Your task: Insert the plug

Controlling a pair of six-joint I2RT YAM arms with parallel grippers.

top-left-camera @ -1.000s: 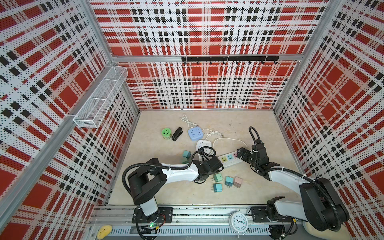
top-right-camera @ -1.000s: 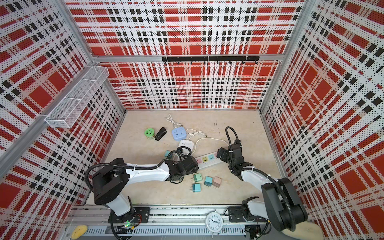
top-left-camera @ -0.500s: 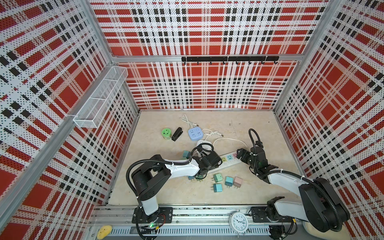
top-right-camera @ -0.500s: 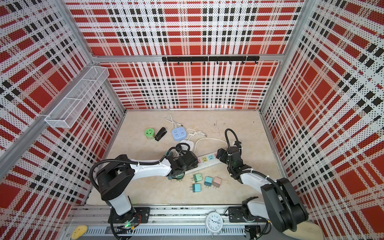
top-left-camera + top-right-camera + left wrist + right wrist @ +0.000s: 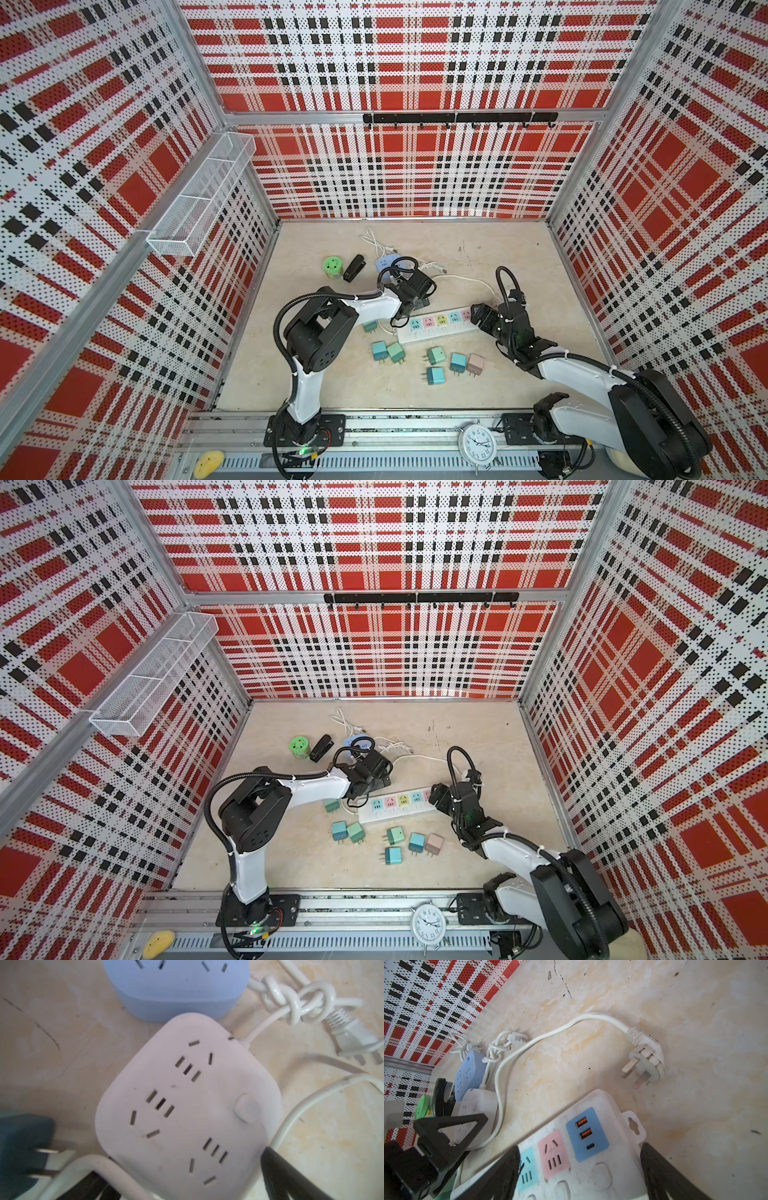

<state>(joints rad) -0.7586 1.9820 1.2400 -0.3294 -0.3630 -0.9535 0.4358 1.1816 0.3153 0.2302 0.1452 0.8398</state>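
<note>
The white power strip with coloured sockets lies across the floor's middle. My right gripper is open and straddles its right end, one black finger close beside each long side. Several small plugs lie loose in front of the strip: teal, green, pink. My left gripper is open, low over a white square socket, holding nothing. A dark teal plug lies beside it, prongs showing.
A blue socket with knotted white cords, a green round socket and a black stapler lie behind. The strip's own corded plug rests on the floor. A wire basket hangs on the left wall; a clock sits on the front rail.
My left gripper has moved back from the strip's left end to over the white square socket, uncovering two plugs. My right gripper's jaws have narrowed a little around the strip's end.
</note>
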